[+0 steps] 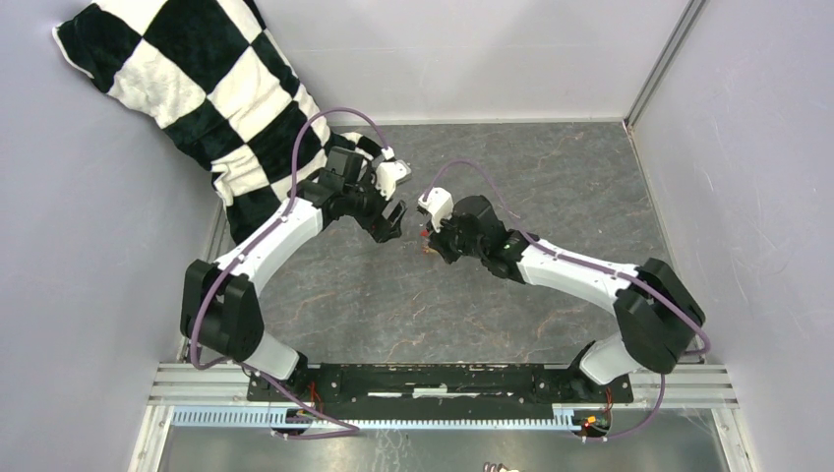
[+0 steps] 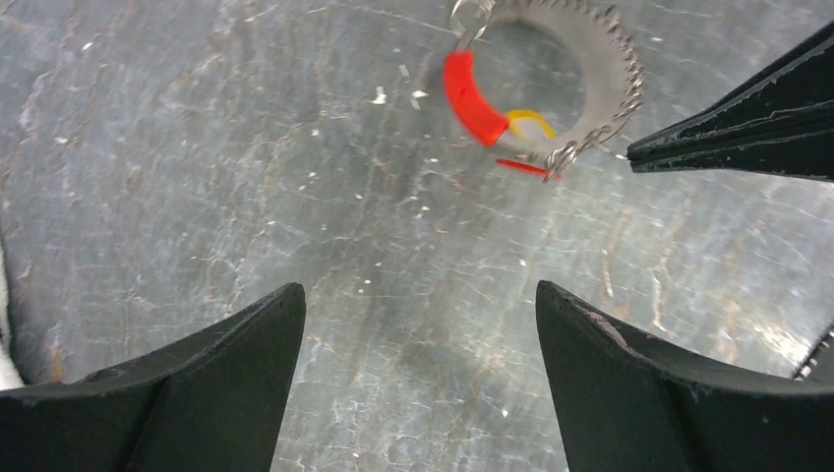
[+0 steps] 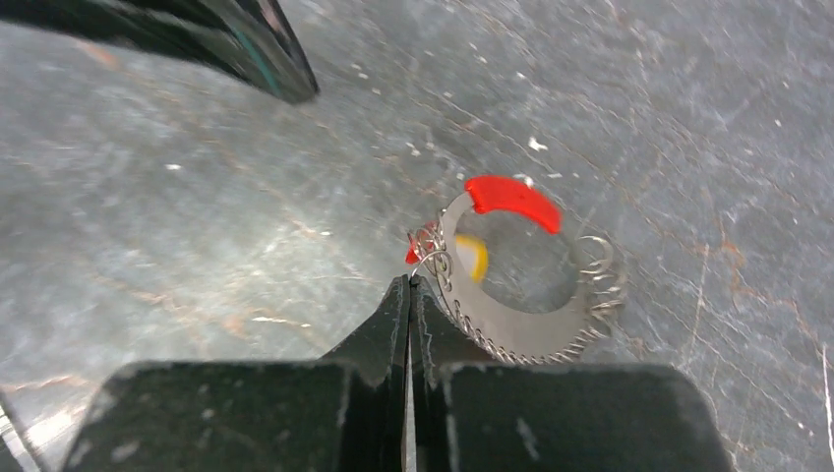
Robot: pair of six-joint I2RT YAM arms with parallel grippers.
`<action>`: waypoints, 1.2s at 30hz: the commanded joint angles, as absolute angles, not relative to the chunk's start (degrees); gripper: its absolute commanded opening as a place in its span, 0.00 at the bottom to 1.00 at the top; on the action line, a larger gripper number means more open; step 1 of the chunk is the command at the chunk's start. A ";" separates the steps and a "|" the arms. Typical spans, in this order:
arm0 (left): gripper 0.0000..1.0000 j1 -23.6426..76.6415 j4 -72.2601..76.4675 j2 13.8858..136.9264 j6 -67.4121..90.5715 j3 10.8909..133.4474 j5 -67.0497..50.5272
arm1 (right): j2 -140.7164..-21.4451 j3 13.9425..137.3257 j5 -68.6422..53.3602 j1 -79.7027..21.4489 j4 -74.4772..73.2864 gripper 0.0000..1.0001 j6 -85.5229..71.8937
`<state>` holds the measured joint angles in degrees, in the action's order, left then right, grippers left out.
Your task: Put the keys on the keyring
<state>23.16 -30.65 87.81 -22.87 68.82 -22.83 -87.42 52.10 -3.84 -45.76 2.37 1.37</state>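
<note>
The right tool [image 3: 408,290] is squeezing fully shut at the rim of the keyring [image 3: 511,329], and the left tool [image 2: 418,290] is hovering wide open. The keys [image 3: 476,258] are probably waiting for threading.

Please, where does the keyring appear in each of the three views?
Top external: the keyring is tiny, at about the picture's centre.
Left wrist: at the top edge, right of centre.
Right wrist: just right of centre.
Shared landmark: its red sleeve, clear in both wrist views.
</note>
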 commanded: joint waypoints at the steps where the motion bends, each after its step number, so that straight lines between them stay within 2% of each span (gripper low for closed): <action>1: 0.93 23.77 -37.80 83.48 -29.78 70.92 -30.63 | -81.74 56.51 -14.80 -45.12 -1.73 0.00 0.94; 6: 0.92 23.76 -55.88 79.27 -41.27 79.41 -36.39 | -77.86 60.12 -23.95 -44.38 -3.30 0.00 -2.60; 10: 0.90 23.88 -63.85 72.89 -47.35 84.21 -43.16 | -75.45 61.50 -30.67 -44.22 -0.49 0.00 -6.63; 16: 0.91 24.65 -61.94 63.02 -46.09 82.49 -49.31 | -72.03 62.84 -36.77 -44.33 2.54 0.00 -10.52; 19: 0.84 25.02 -58.45 61.00 -43.85 80.39 -49.70 | -71.31 64.23 -39.96 -44.33 2.48 0.00 -11.92; 23: 0.77 25.22 -55.82 60.74 -45.29 79.93 -50.76 | -71.26 66.11 -44.44 -44.25 2.46 0.00 -13.38; 31: 0.72 26.86 -55.81 62.14 -49.01 80.66 -52.07 | -71.00 68.26 -47.57 -44.30 1.76 0.00 -13.96; 36: 0.65 28.91 -59.36 63.02 -51.35 81.94 -52.67 | -71.24 69.28 -48.73 -44.35 1.41 0.00 -14.16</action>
